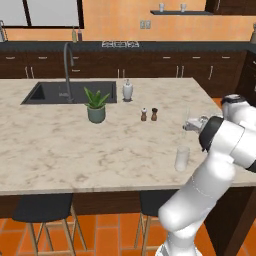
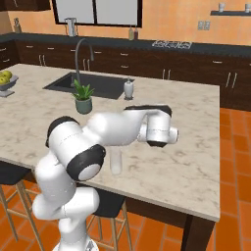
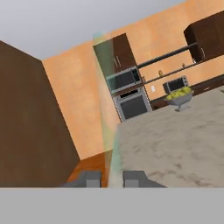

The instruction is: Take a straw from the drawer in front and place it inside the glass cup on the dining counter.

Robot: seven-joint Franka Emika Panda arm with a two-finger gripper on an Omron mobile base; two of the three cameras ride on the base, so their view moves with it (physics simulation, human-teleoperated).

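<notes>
Stools (image 1: pixel 42 209) sit nearest you in the left base view, tucked under the dining counter (image 1: pixel 75 150). On that counter the glass cup (image 1: pixel 182 158) stands near the front edge, just beside the arm's elbow. Behind the cup you have two shakers (image 1: pixel 149 114), a potted plant (image 1: pixel 96 106), a white bottle (image 1: pixel 127 90) and the sink (image 1: pixel 70 92). Your gripper (image 1: pixel 191 121) hangs above and behind the cup.

Right base view: the cup (image 2: pixel 115 162) stands upright on the counter (image 2: pixel 196 162) below the forearm; the plant (image 2: pixel 83 98) and bottle (image 2: pixel 128 89) lie beyond it, and a fruit bowl (image 2: pixel 7 82) sits at the counter's far left end.

Hand view: your gripper (image 3: pixel 112 178) is pinched narrow on the straw (image 3: pixel 105 105), which rises pale and see-through between the fingertips (image 3: pixel 92 178). The counter (image 3: pixel 175 140) spreads beside it, with the fruit bowl (image 3: pixel 180 97) at its far end.
</notes>
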